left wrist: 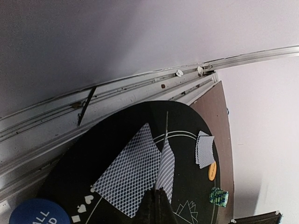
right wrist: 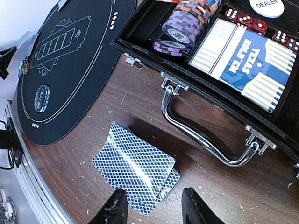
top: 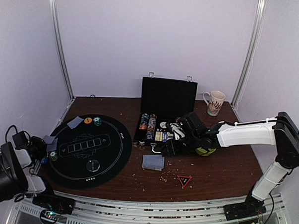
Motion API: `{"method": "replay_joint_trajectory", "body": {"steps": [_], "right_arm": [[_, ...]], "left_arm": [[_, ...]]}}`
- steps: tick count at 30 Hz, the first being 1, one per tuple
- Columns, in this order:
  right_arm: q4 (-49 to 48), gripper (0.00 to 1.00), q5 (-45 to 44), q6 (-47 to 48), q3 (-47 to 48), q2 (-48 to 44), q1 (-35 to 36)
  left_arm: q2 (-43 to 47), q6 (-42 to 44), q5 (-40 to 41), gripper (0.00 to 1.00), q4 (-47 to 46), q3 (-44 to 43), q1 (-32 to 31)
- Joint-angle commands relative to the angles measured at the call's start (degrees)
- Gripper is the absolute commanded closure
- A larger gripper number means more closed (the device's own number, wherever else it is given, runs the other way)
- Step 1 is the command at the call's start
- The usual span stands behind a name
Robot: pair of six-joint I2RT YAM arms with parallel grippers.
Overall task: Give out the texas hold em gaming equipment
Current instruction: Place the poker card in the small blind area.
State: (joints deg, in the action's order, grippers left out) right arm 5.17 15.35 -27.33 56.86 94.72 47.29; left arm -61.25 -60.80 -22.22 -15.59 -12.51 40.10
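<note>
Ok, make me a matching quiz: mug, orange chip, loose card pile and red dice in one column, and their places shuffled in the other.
1. mug
2. orange chip
3. loose card pile
4. red dice

A. inside the open case
B. on the black mat
C. far right corner of the table
D. on the table just in front of the case

Pairs: 1-C, 2-B, 3-D, 4-A

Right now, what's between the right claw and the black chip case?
In the right wrist view, a pile of blue-backed cards lies just ahead of the right gripper, then the chrome handle of the case.
</note>
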Motion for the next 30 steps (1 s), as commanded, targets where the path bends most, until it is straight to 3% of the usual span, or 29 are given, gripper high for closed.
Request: {"method": "replay_joint_trajectory", "body": {"steps": [1, 4, 9, 14, 18, 26, 30], "right_arm": [[1.0, 0.58, -0.7, 0.5, 1.3, -0.4, 0.4], [1.0, 0.57, -0.6, 0.5, 1.3, -0.4, 0.4], [1.1, 0.57, -0.5, 0.8, 1.8, -0.3, 0.4], [1.2, 0.57, -0.6, 0.9, 2.0, -0.7, 0.4], [1.3, 0.56, -0.5, 1.2, 2.0, -0.9, 0.4], [2.2, 0.56, -1.4, 2.0, 2.2, -1.5, 0.5], [2.6, 0.56, -0.9, 3.7, 2.7, -1.6, 0.4]], "left_arm": [[-0.2, -0.5, 3.5, 1.00, -5.0, 2.6, 0.9], [-0.5, 0.7, 4.4, 1.00, -1.7, 2.5, 0.9], [0.6, 2.6, 6.2, 0.86, 4.5, 1.6, 0.9], [1.4, 5.4, 8.1, 0.51, 16.5, -3.7, 0.9], [2.0, 6.0, 11.8, 0.37, 23.9, -7.2, 0.9], [2.4, 7.3, 10.9, 0.30, 28.8, -14.7, 0.3], [2.6, 9.7, 10.3, 0.29, 29.1, -22.0, -5.2]]}}
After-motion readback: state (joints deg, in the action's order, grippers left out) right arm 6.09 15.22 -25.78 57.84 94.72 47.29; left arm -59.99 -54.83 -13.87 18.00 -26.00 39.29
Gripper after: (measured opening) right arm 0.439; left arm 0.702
